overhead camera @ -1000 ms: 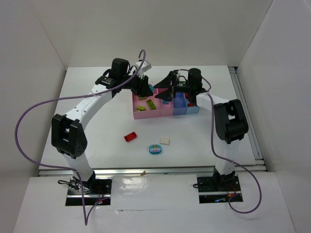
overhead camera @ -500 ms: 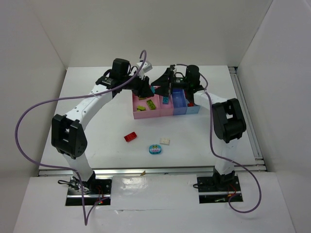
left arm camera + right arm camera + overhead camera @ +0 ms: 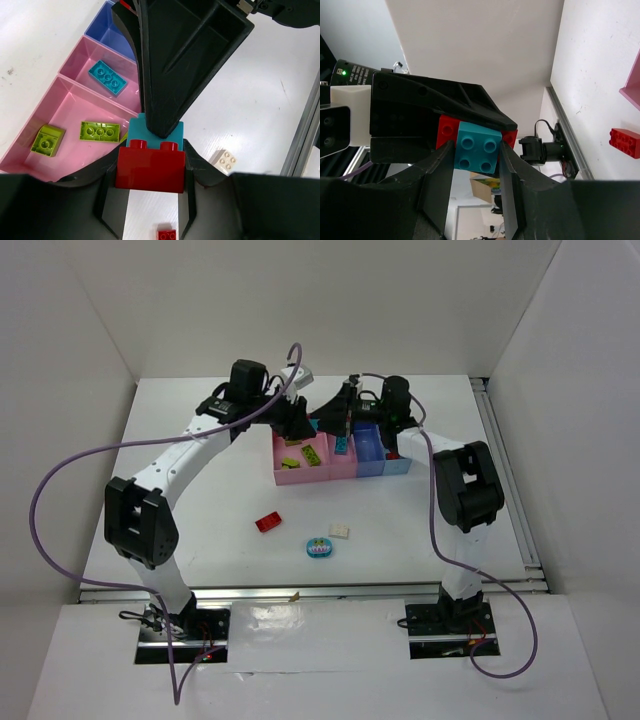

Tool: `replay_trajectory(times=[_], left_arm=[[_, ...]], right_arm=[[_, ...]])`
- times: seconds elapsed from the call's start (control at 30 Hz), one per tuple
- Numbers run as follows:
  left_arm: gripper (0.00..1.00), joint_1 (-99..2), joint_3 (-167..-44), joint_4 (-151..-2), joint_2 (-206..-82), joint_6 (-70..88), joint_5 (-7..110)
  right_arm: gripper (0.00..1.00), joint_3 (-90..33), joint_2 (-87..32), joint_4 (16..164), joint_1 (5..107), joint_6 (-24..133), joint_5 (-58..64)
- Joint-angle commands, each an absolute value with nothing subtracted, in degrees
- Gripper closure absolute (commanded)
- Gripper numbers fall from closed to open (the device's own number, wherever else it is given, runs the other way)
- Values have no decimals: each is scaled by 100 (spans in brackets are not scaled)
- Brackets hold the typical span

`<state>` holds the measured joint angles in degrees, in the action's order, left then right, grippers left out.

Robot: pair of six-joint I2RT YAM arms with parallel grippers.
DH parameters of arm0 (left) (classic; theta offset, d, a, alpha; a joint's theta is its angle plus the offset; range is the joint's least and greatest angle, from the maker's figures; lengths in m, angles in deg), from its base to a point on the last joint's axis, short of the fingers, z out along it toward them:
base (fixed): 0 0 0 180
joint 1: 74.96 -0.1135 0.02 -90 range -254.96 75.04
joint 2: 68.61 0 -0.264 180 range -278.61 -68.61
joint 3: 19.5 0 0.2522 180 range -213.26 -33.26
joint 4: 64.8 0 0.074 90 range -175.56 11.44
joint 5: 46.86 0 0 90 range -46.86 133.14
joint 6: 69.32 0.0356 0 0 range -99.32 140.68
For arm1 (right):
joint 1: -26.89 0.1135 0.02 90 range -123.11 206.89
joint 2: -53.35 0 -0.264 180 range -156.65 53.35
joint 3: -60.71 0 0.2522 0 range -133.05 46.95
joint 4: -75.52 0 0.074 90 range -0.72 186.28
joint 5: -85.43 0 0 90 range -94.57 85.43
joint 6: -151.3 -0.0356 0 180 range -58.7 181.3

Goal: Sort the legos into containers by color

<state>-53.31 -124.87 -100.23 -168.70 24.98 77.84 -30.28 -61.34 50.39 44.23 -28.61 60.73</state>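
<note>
My left gripper point(image 3: 298, 420) is shut on a red lego point(image 3: 150, 167). My right gripper point(image 3: 335, 422) is shut on a teal lego point(image 3: 477, 148). The teal lego point(image 3: 134, 136) sits pressed against the red one's studs. Both grippers meet above the back edge of the wide pink container point(image 3: 300, 476). That container point(image 3: 75, 107) holds yellow-green legos point(image 3: 100, 131). The narrow pink container point(image 3: 87, 55) holds a teal lego point(image 3: 106, 77). On the table lie a small red lego point(image 3: 268, 522), a cream-white lego point(image 3: 340, 531) and a teal-blue and pink lego point(image 3: 319, 548).
The blue container point(image 3: 371, 448) and light blue container point(image 3: 397, 464) stand in a row right of the pink ones. The right gripper's black fingers point(image 3: 185, 60) fill the top of the left wrist view. A metal rail point(image 3: 310, 590) runs along the table's near edge.
My right gripper has moved a little to the left, closing up against my left gripper. The left arm has barely moved. The loose legos have not moved.
</note>
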Motion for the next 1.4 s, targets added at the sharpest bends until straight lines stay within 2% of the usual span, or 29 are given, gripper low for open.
replay_trajectory(times=[0.0,0.1,0.13,0.17,0.2,0.23,0.3,0.37,0.4,0.43,0.53,0.57,0.67,0.73,0.83,1.03,1.1,1.13,1.17,1.2,1.27,1.3,1.37], left_arm=[[75,-5307,-12607,-9921,-16687,2420,7557],[70,-5307,-12607,-9921,-16687,2358,7495],[72,-5307,-12607,-9921,-16739,2306,7495],[84,-5307,-12607,-9921,-16740,2305,7435],[90,-5307,-12607,-9921,-16740,2305,7434],[94,-5307,-12660,-9921,-16740,2253,7356],[94,-5307,-12660,-9973,-16740,2253,7303],[82,-5307,-12712,-9974,-16740,2253,7302],[65,-5307,-12713,-9974,-16740,2253,7250],[57,-5307,-12713,-9974,-16740,2253,7249],[42,-5307,-12766,-9974,-16792,2253,7302],[32,-5307,-12766,-9974,-16792,2200,7363],[23,-5307,-12818,-9974,-16792,2200,7434],[21,-5307,-12818,-9974,-16844,2200,7556],[33,-5307,-12871,-9974,-16845,2200,7723],[34,-5360,-12932,-9746,-17011,1963,8364],[39,-5360,-13012,-9825,-17064,2024,8558],[43,-5360,-13012,-9825,-17065,2024,8559],[52,-5360,-13012,-9825,-17065,2024,8559],[75,-5360,-13012,-9825,-17065,2024,8559],[92,-5360,-13064,-9825,-17065,2024,8559],[100,-5360,-13064,-9825,-17065,2024,8559],[100,-5422,-13064,-9825,-17065,2024,8611]], right_arm=[[92,-2960,-6011,4236,4429,-3001,6240],[95,-2960,-5959,4148,4429,-3107,6240],[95,-2960,-5959,4147,4377,-3107,6240],[95,-2960,-5959,4147,4376,-3107,6240],[96,-2908,-5959,4147,4376,-3107,6240],[97,-2907,-5898,4147,4324,-3107,6188],[97,-2767,-5836,4147,4271,-3107,6135],[99,-2627,-5774,4147,4209,-3107,6135],[99,-2626,-5713,4147,4148,-3107,6135],[99,-2626,-5713,4208,4148,-3046,6135],[99,-2626,-5713,4209,4148,-3046,6135],[99,-2626,-5713,4209,4148,-3046,6135],[99,-2626,-5713,4209,4148,-3046,6135],[99,-2678,-5765,4209,4148,-3046,6135],[99,-2679,-5765,4095,4148,-3098,6135],[99,-2731,-5923,3980,4148,-3247,6188],[99,-2731,-6055,3612,4148,-3431,6240],[99,-2731,-6055,3480,4148,-3650,6240],[99,-2784,-6116,3357,4148,-3739,6240],[99,-2784,-6169,3286,4148,-3740,6240],[99,-2854,-6170,3286,4148,-3793,6293],[99,-2854,-6222,3286,4148,-3793,6293],[99,-2854,-6222,3172,4148,-3845,6293]])
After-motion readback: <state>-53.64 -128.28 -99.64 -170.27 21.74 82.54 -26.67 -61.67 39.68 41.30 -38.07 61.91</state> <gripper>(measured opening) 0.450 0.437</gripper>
